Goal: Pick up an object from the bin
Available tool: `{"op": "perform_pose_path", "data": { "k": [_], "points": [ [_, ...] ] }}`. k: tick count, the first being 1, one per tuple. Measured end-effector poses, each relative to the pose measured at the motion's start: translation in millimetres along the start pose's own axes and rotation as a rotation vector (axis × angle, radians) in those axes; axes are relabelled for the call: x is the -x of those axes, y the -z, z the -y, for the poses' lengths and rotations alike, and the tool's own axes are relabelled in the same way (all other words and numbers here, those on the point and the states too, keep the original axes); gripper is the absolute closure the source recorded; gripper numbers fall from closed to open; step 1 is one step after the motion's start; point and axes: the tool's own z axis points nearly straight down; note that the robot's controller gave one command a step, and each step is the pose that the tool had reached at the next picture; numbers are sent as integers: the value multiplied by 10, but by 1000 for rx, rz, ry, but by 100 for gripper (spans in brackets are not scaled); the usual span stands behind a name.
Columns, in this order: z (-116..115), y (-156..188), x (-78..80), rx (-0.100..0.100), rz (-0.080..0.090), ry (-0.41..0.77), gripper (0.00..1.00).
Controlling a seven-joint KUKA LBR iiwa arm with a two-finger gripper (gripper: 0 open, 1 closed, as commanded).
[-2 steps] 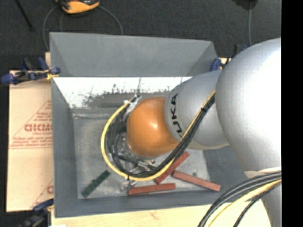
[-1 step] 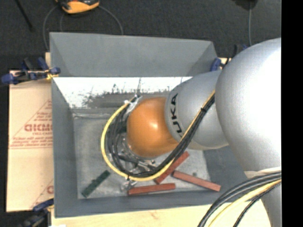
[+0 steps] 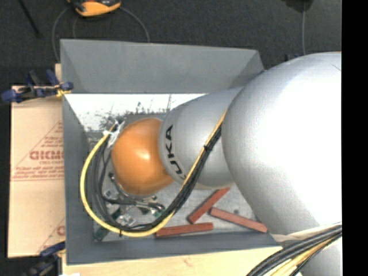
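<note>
One metal claw (image 3: 131,204) sits low at the near left of the grey metal bin (image 3: 75,154), under our arm's round orange cover (image 3: 138,154). We cannot tell if it is spread or pinched, or what lies below it. Three flat red-brown sticks (image 3: 184,230) lie just to its right. We think this is the reaching step; next, a squeeze and a lift.

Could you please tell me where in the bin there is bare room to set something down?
The barest patch is the bin's far left corner, between the far wall and the arm's orange cover. The near side is crowded: three red-brown sticks lie by the near wall, and small clutter sits beneath the cover.
</note>
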Motion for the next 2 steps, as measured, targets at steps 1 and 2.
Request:
{"op": "perform_pose_path", "data": {
  "k": [1,2],
  "points": [
    [0,0,0,0,0,-1,100],
    [132,1498,221,14,5,51,100]
  ]
}}
